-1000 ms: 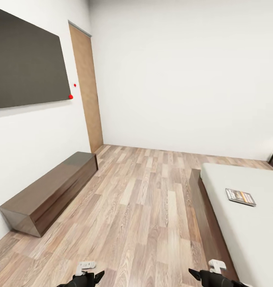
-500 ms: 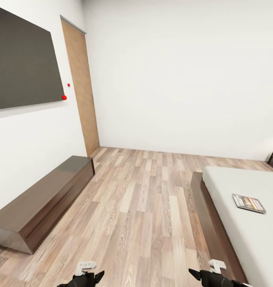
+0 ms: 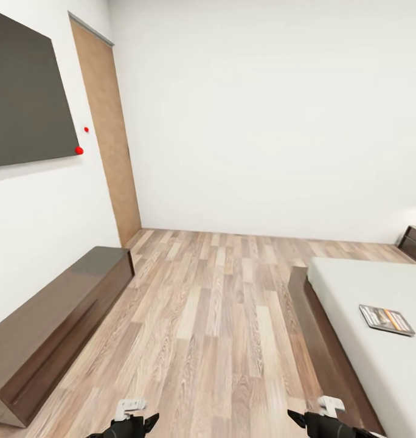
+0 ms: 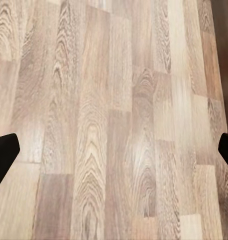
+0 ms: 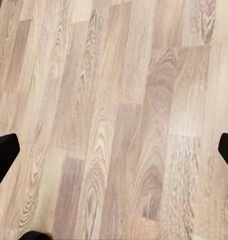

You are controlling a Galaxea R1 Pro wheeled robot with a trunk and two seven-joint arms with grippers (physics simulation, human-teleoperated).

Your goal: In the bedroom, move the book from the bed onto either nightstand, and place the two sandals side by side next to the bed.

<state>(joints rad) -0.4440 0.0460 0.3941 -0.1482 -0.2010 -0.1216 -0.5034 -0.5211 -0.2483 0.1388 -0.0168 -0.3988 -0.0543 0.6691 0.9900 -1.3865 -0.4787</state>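
the book point(image 3: 387, 320) lies flat on the bed point(image 3: 354, 286) at the frame's right edge, not yet picked up. our left gripper point(image 3: 136, 421) and right gripper point(image 3: 305, 420) hang low, spread wide and empty over bare floor point(image 3: 220, 304), likely tucked for driving.

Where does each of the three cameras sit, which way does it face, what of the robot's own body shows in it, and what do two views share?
Head view: high on the robot, facing forward and down across the floor toward the far wall; bed with the book at right, low bench at left; both grippers at the bottom edge.
Left wrist view: near the left gripper, facing floor planks; dark fingertips at both sides.
Right wrist view: near the right gripper, facing floor planks likewise.
Shared: both wrist views show the same wood floor between spread fingertips.
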